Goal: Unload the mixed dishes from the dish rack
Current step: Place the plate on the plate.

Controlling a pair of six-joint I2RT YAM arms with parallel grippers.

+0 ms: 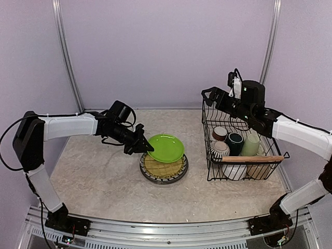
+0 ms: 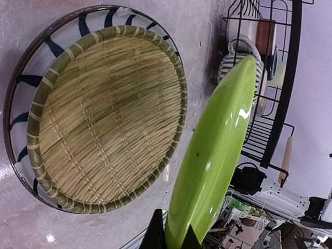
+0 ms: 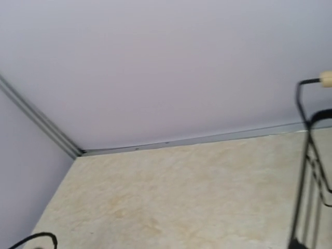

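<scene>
- The left gripper is clamped on the left rim of the green plate, one finger on each face.
- The green plate is tilted and sits over the far edge of a two-plate stack near the middle of the counter. Whether it touches the stack cannot be told.
- In that stack, the woven plate lies face up inside the striped plate. Only the dark-striped rim of the lower plate shows around it.
- The rack stands on the right side of the counter, well apart from the stack.
- The rack's near wooden handle runs across above the dishes.
- Inside the rack are a brown-and-white cup, a teal mug and a pale green mug in a far row.
- A striped cup sits just in front of the brown-and-white cup.
- White bowls sit under the handle (partly hidden by wire and wood).
- The right gripper hangs over the rack's far left corner, above the wire and clear of the dishes.
- The right gripper's fingers do not show in its own wrist view and are dark and small from above, but they are spread. Nothing is seen in them.
</scene>
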